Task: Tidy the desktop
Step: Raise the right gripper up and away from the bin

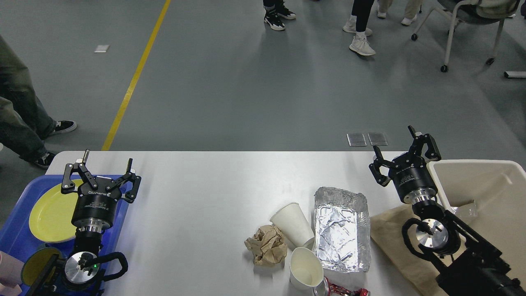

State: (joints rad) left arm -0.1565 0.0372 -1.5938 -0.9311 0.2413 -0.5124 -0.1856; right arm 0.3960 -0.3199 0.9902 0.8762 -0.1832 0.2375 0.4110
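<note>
**Tidy-up partly done, litter still out**

The desktop [197, 205] fills the lower frame in front of us. Still on it: crumpled brown paper [266, 244], two paper cups [292, 224] [305, 269], a foil tray [341, 230], a red wrapper [343, 292]. The yellow plate [51, 216] sits in the blue tray [16, 232]; the beige bin [483, 193] looks nearly bare. Our left gripper [100, 170] and right gripper [404, 154] both hang spread wide, holding nothing. Most clearing remains, we judge.
</note>
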